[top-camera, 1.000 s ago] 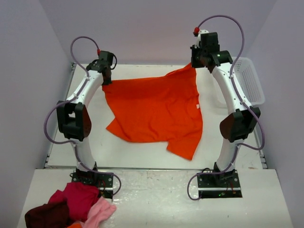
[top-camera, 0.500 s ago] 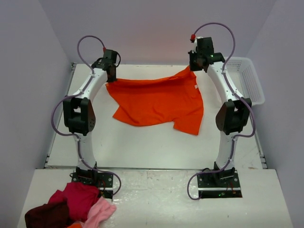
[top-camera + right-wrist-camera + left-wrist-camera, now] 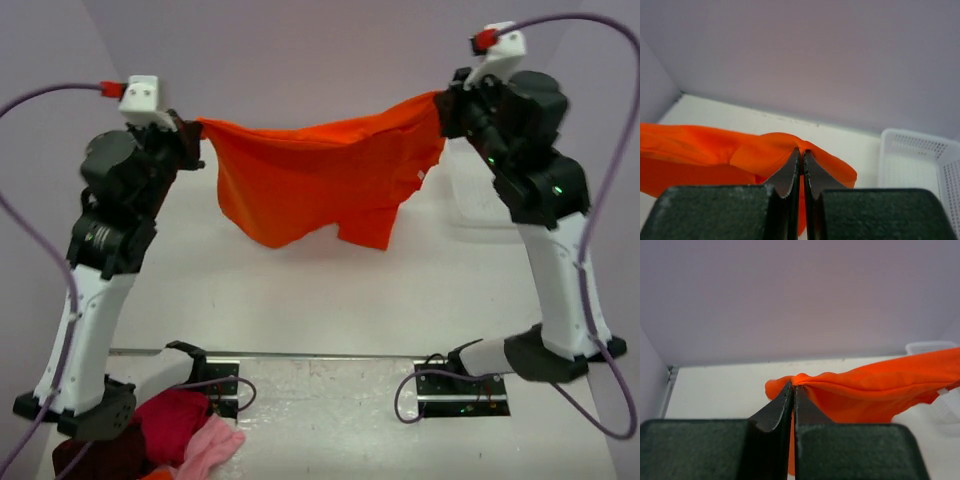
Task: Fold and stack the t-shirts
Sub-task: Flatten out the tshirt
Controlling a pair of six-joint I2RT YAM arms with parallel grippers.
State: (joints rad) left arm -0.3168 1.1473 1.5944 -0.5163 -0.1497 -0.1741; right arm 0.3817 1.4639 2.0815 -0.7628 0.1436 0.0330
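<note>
A bright orange t-shirt (image 3: 310, 175) hangs in the air, stretched between both grippers high above the table. My left gripper (image 3: 197, 128) is shut on its left corner; in the left wrist view the jaws (image 3: 793, 385) pinch the cloth (image 3: 875, 390). My right gripper (image 3: 440, 100) is shut on its right corner; in the right wrist view the jaws (image 3: 801, 151) pinch the cloth (image 3: 715, 150). A small white label (image 3: 421, 175) shows near the shirt's right edge. The shirt's lower hem hangs free above the table.
A white table (image 3: 300, 300) lies below the shirt. A white basket (image 3: 920, 165) stands at the back right. A heap of red, maroon and pink cloth (image 3: 165, 435) lies at the near left by the left arm's base. Purple walls enclose the back and sides.
Both arms have risen steeply and spread apart, lifting the orange shirt off the table; it now hangs stretched between the two grippers.
</note>
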